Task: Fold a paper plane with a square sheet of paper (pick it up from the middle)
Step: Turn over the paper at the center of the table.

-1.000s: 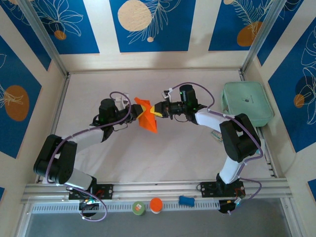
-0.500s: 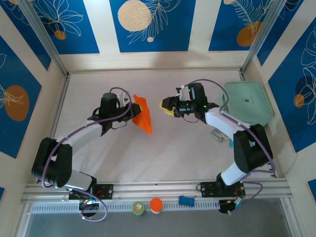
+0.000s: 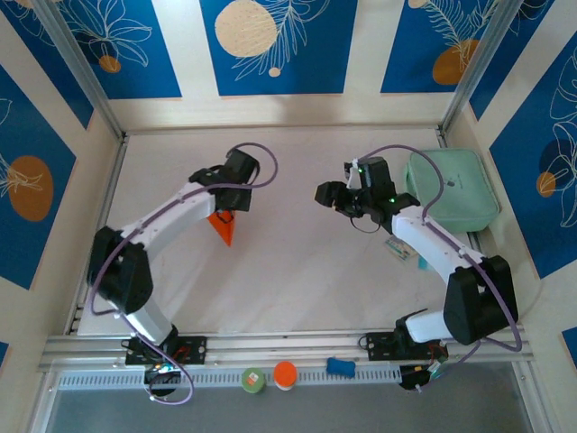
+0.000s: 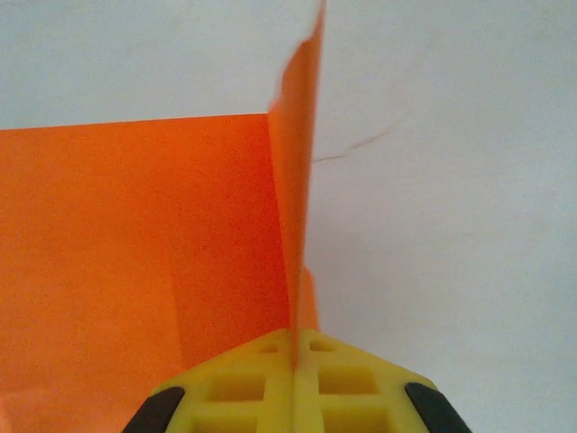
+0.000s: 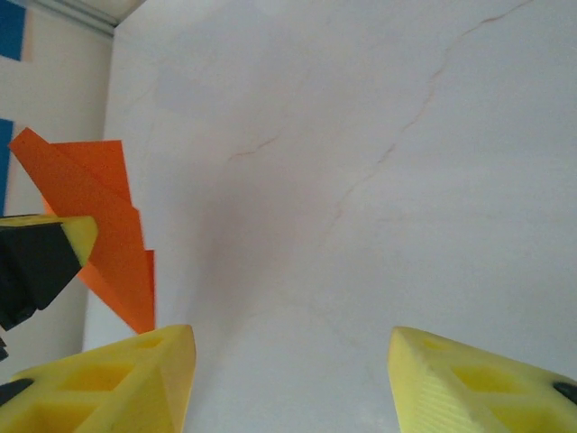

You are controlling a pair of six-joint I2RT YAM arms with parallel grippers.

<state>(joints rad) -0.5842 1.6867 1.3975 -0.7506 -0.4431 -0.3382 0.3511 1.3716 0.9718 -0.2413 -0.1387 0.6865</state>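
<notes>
The left gripper (image 3: 224,212) is at 9 o'clock from the centre of the table (image 3: 297,271), with its arm reaching in from the 7 o'clock corner. In the left wrist view, the two yellow fingers (image 4: 248,388) are pressed together on a raised fold of the paper plane (image 4: 135,271), so the tool is pinching the paper. One flap stands upright along the line where the fingers meet. A broad flat panel spreads out to 9 o'clock from that flap. From above, the paper plane (image 3: 223,229) appears as a small orange wedge just below the wrist, with its narrow tip pointing to 6 o'clock. From these views it is not possible to tell whether the tip touches the table. The right gripper (image 3: 323,193) is at 1 o'clock from the table centre and well apart from the paper. Its fingers point to 9 o'clock, toward the left tool. In the right wrist view, the yellow fingers (image 5: 117,383) are spread wide with bare table between them and nothing held. The orange paper (image 5: 104,225) lies at 9 o'clock in that frame. The mint-green case (image 3: 451,188) lies against the table edge at 3 o'clock. A small orange disc (image 3: 285,373) is on the front rail at 6 o'clock.
</notes>
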